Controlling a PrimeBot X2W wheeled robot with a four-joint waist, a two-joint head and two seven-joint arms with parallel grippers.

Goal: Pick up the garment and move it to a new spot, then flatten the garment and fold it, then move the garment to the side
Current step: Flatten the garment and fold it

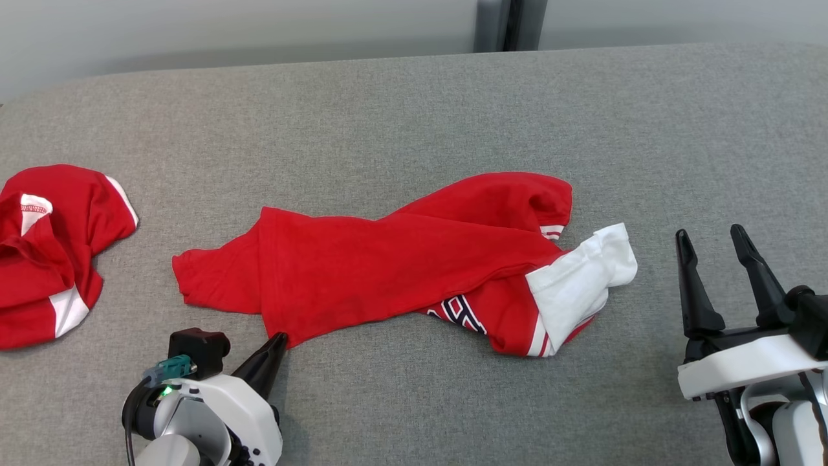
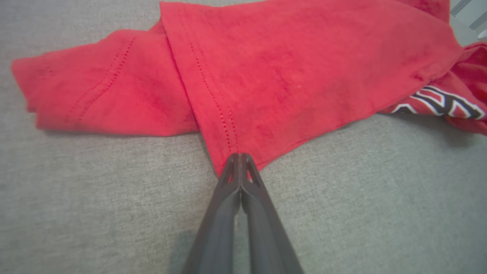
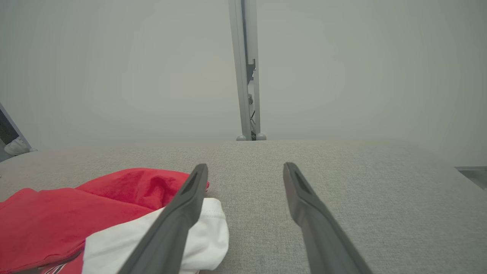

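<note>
A crumpled red garment [image 1: 388,259] with white sleeves and dark lettering lies across the middle of the grey padded surface [image 1: 414,110]. My left gripper [image 1: 279,338] is at its near hem corner. In the left wrist view the two fingers [image 2: 240,155] are pressed together right on that stitched corner of the garment [image 2: 285,76], pinching the cloth. My right gripper [image 1: 708,231] stands open to the right of the white sleeve, apart from it. The right wrist view has nothing between the open right gripper [image 3: 245,166], with the garment [image 3: 57,213] at lower left.
A second red-and-white garment [image 1: 45,252] lies bunched at the surface's left edge. Behind the far edge rise a pale wall and a grey post [image 1: 511,26]. Bare grey surface lies beyond and to the right of the garment.
</note>
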